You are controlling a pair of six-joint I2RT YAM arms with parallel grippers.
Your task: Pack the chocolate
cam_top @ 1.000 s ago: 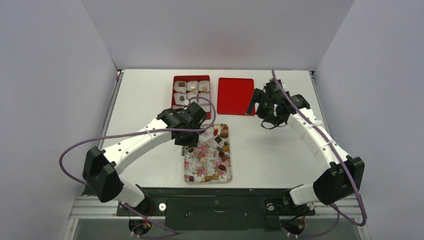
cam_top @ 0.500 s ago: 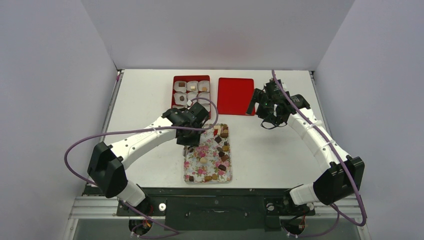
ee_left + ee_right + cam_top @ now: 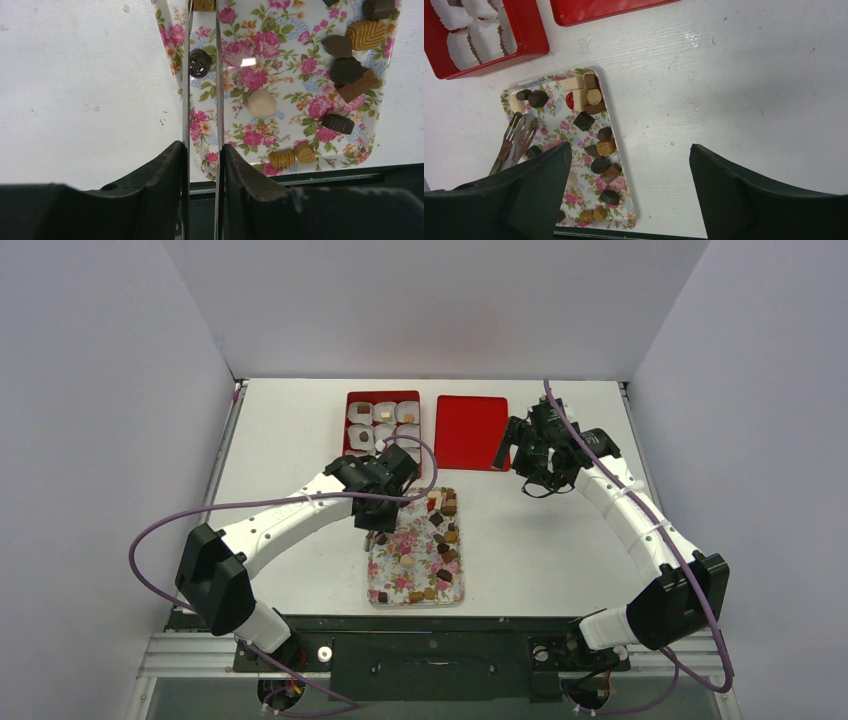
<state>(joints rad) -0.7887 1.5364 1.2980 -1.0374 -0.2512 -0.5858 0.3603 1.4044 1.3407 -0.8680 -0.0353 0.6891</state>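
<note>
The chocolate, several small brown, tan and cream pieces (image 3: 443, 530), lies scattered on a floral tray (image 3: 392, 585). My left gripper (image 3: 202, 150) is shut on a pair of metal tongs (image 3: 218, 75), held over the tray's left edge. The two blades straddle a round dark chocolate (image 3: 199, 63); whether they touch it I cannot tell. From the right wrist the tongs (image 3: 515, 139) look fork-tipped. My right gripper (image 3: 630, 150) hangs open and empty above the table, right of the tray (image 3: 549, 135) and near the red lid (image 3: 472, 430).
A red box (image 3: 350, 425) with white paper cups, some holding a piece, stands behind the tray. A flat red lid lies right of it. The table's near edge and black rail (image 3: 310, 177) run just beyond the tray's end.
My left arm has shifted a little to the right and away over the tray, and the tongs' blades have come closer together. The right arm has stayed still.
</note>
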